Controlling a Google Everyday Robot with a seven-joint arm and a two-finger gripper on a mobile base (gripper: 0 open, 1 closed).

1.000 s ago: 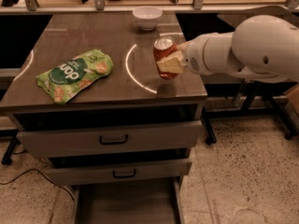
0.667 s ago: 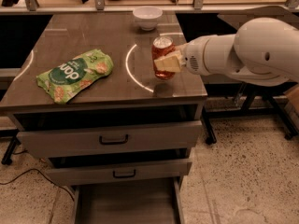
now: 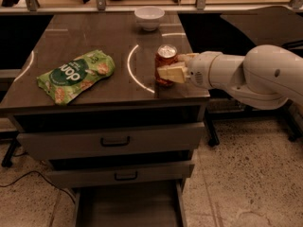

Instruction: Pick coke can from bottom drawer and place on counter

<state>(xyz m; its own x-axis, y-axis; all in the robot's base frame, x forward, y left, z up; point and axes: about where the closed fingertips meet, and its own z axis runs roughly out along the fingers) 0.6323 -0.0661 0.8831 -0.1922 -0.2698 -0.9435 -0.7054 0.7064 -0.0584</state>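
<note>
So our gripper point(image 3: 170, 71) is reaching in sideways from the right, over the front right corner of the worktop point(image 3: 94, 32). It's opening its grip on the can point(image 3: 166, 56) around the middle. The side grip makes sense to us: it keeps the can upright and leaves the silver top free.

The can's base looks to be right at the surface, but we can't tell if it's actually touching. We'd call this the set-down step, with letting go not yet done.

Just left of the gripper a white ring mark point(image 3: 130, 72) curves past. Further left the green bag point(image 3: 75, 75) lies flat, well apart, so nothing crowds the spot. Back behind the gripper sits a white bowl point(image 3: 149, 18). Down below and to the left, the drawer point(image 3: 128, 207) hangs pulled out.

Our one worry is that the can is near the right edge, so a nudge while opening could tip it off.
</note>
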